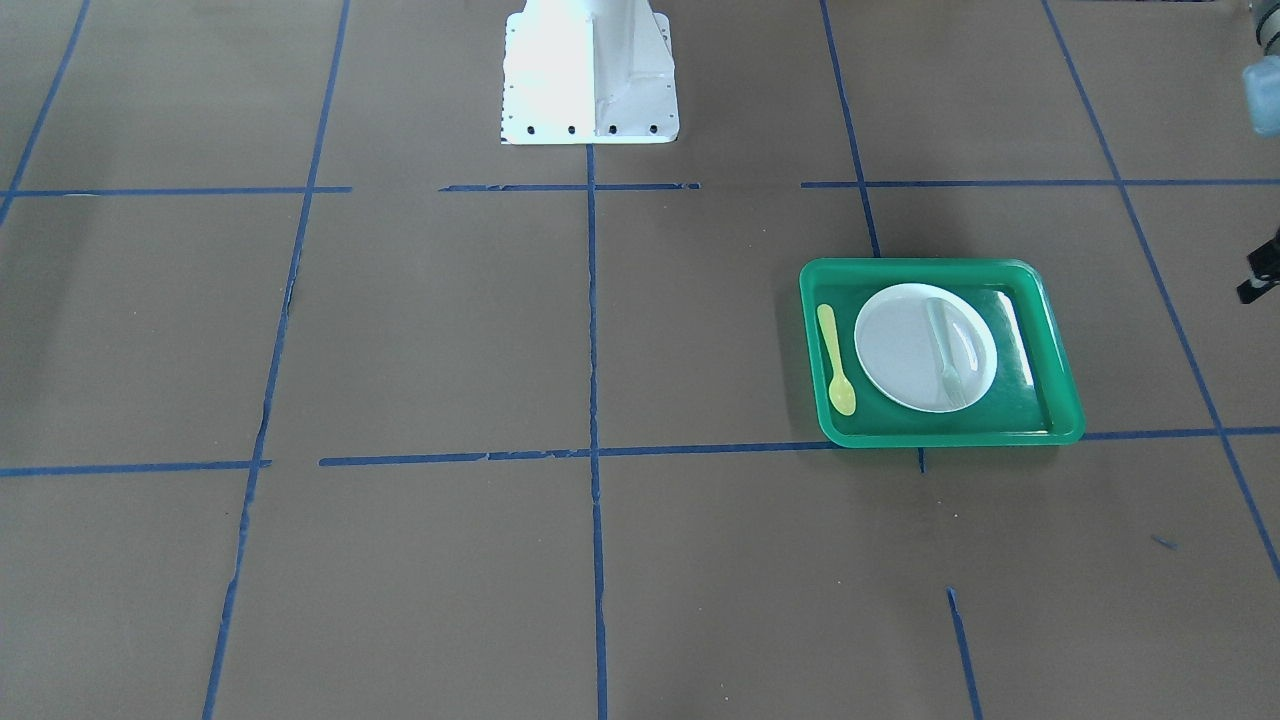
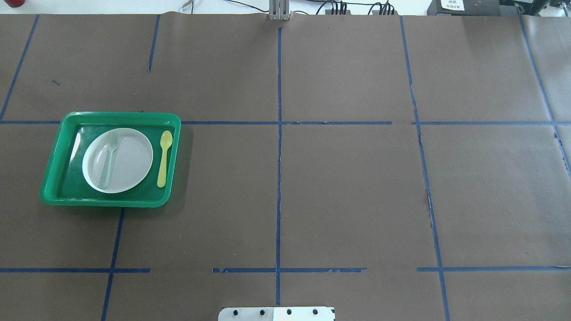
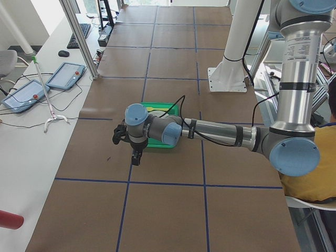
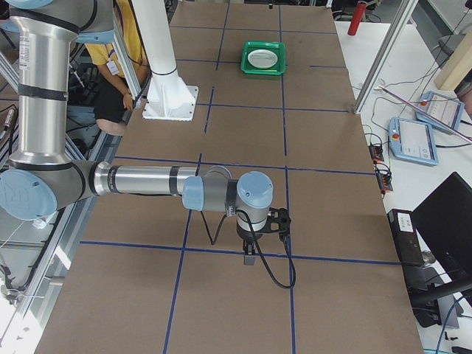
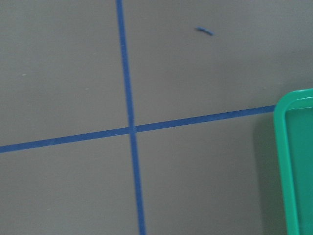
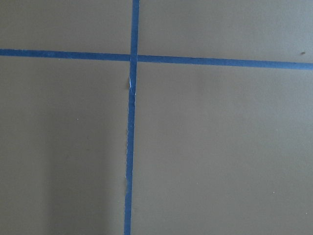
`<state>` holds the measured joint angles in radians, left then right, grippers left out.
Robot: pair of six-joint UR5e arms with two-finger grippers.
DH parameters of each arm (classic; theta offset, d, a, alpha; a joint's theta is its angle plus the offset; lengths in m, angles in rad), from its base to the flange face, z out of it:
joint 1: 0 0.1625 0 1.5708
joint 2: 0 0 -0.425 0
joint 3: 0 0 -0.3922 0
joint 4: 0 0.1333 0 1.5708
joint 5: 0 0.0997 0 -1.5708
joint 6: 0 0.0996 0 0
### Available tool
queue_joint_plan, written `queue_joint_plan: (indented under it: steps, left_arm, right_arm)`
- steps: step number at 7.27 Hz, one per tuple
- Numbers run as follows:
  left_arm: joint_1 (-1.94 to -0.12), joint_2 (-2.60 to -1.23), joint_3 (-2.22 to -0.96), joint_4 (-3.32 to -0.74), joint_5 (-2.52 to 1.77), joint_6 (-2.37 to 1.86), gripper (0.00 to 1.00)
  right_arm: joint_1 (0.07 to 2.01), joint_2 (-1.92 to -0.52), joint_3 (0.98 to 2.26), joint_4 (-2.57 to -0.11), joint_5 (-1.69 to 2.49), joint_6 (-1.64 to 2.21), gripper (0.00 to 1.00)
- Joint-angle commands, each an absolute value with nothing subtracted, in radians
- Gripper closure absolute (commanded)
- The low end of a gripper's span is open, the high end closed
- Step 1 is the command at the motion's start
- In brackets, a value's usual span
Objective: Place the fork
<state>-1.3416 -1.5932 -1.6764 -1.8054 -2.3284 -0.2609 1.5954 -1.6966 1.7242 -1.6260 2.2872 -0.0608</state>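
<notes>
The pale translucent fork (image 1: 946, 352) lies lengthwise on the white plate (image 1: 900, 350), toward one side of it. The plate sits in the green tray (image 1: 940, 268). In the overhead view the fork (image 2: 109, 157) rests on the left part of the plate (image 2: 129, 162) in the tray (image 2: 120, 115). My left gripper (image 3: 135, 156) hangs above the table beside the tray's outer end and holds nothing that I can see. My right gripper (image 4: 249, 257) hovers over bare table far from the tray (image 4: 264, 70). I cannot tell whether either gripper is open or shut.
A yellow spoon (image 2: 163, 157) lies in the tray next to the plate, also in the front view (image 1: 835, 362). The left wrist view shows the tray's corner (image 5: 282, 147) and blue tape lines. The robot's white base (image 1: 590, 75) stands mid-table. Operator consoles sit beside the table (image 3: 65, 75).
</notes>
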Motion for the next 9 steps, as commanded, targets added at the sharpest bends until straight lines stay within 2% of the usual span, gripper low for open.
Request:
queue_joint_plan:
  steps: [1, 3, 6, 9]
  left_arm:
    - [-1.159, -1.627, -1.68, -1.964, -2.321, -0.533, 0.0]
    - [-0.973, -1.736, -1.668, -1.979, -2.201, -0.758, 0.04]
    - [-0.93, -1.746, -1.64, -1.977, -2.172, -0.764, 0.15]
    - [-0.867, -1.753, -1.602, -1.985, -2.169, -0.805, 0.18]
  right_arm:
    - [1.595, -1.697, 1.724, -1.626, 2.287, -0.061, 0.0]
    - [1.595, -1.697, 1.724, -1.626, 2.287, -0.061, 0.0]
    - [1.595, -1.697, 1.724, -1.626, 2.287, -0.061, 0.0]
    - [1.595, -1.697, 1.724, -1.626, 2.287, -0.061, 0.0]
